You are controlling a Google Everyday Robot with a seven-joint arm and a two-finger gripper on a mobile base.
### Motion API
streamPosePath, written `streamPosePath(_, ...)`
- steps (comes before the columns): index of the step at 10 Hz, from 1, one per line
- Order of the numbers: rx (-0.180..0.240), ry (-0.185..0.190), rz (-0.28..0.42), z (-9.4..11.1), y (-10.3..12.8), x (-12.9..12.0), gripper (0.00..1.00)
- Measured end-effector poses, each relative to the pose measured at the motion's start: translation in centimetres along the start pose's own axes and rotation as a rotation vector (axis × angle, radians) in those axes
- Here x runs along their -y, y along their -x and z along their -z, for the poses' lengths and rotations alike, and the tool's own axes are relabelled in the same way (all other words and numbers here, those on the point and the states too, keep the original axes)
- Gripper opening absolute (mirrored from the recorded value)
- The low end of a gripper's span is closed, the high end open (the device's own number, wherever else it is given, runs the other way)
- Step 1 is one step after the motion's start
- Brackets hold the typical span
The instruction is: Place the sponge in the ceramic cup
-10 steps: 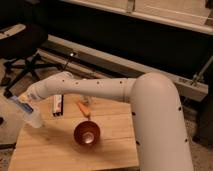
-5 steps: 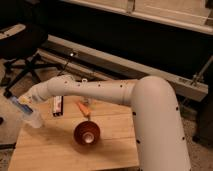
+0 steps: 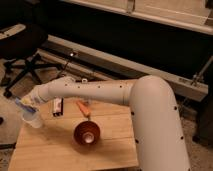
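Camera view: the gripper hangs at the wooden surface's left edge, jaws holding the small bright-blue sponge just above the plain white ceramic cup.

Wooden table bears copper bowl, ceramic cup, black-and-white slab, orange item; end effector above cup.

Matt wooden table, glossy copper bowl; smooth white arm's pincer grips the sponge above the cup.
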Motion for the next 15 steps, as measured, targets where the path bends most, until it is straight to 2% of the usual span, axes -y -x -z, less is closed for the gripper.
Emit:
streamPosePath(2,-0.012,-0.010,0.016,0.22,-0.46,-0.06,0.14)
streamPosePath(6,-0.019,-0.010,0.021,0.17,-0.52,-0.56,0.56)
streamPosePath(8,-0.037,-0.017,0.014,0.07,-0.92,-0.26,0.75)
streamPosePath(9,-0.043,-0.018,0.012,-0.05,-0.92,-0.23,0.80)
streamPosePath(15,-0.039,-0.023,-0.013,0.15,-0.55,0.21,0.80)
